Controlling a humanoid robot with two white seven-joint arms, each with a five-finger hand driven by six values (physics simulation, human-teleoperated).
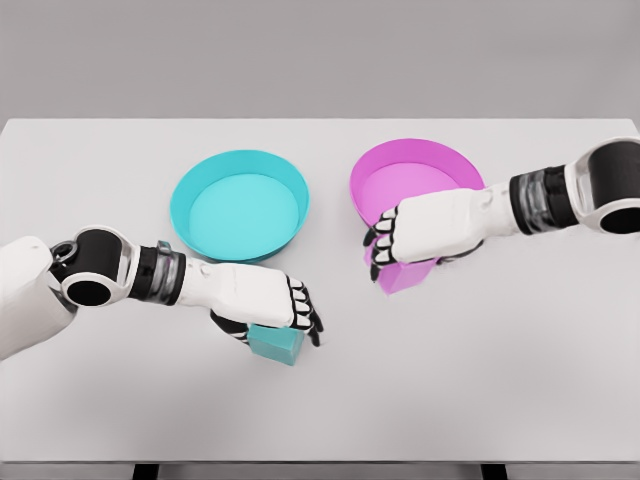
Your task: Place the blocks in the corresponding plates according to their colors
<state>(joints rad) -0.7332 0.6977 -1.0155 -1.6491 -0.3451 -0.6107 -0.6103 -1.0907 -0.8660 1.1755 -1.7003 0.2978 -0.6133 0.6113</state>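
A cyan block (277, 343) is in front of the cyan plate (240, 205); my left hand (283, 312) lies over it with fingers curled around its top. A magenta block (404, 275) is at the near rim of the magenta plate (415, 180), and my right hand (392, 245) is closed over its upper part. Both blocks are partly hidden by the hands. The magenta block is lifted off the table; I cannot tell whether the cyan block is.
The two plates stand side by side at the table's middle, cyan on the left and magenta on the right. The white table (500, 380) ends at a front edge near the bottom of the view.
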